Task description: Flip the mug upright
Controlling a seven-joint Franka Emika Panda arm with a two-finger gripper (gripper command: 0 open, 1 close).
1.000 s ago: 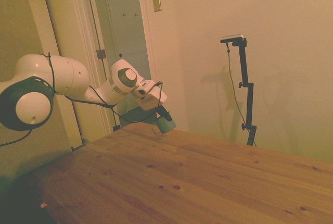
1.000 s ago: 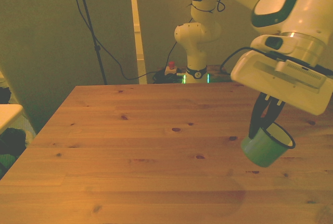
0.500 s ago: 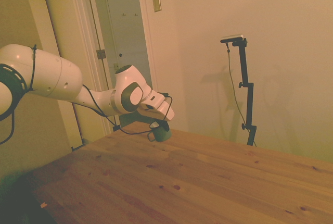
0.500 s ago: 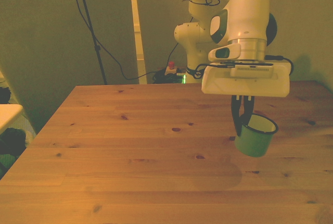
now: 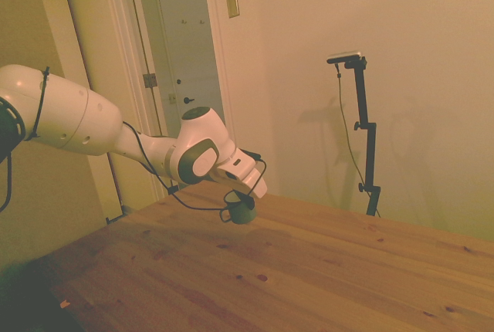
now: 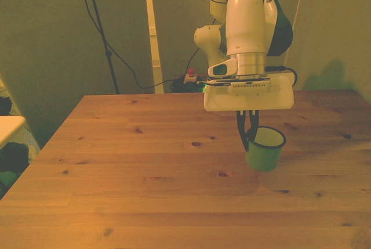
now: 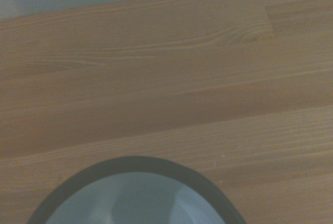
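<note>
Step in hand: we judge this to be the set-down, with the mug (image 6: 265,149) already turned mouth-up and carried low over the table (image 6: 145,179).
Claw: the gripper (image 6: 247,139) is clamped on the mug's rim wall, one finger inside and one outside, on the side toward the front view's left.
Mug position: toward the table's edge on the front view's right, roughly midway between its near and far edges; in the side view (image 5: 241,209) the base hangs several centimetres above the wood.
Mug pointing: mouth up, dark rim (image 7: 136,164) on top; long axis close to vertical, perhaps slightly tilted.
Handle: a small loop shows in the side view on the arm's side of the mug; hidden in the front view.
Doing it well: we would lower straight down until the base seats flat, level out any lean first, then release and lift vertically so the inner finger does not drag the rim.
</note>
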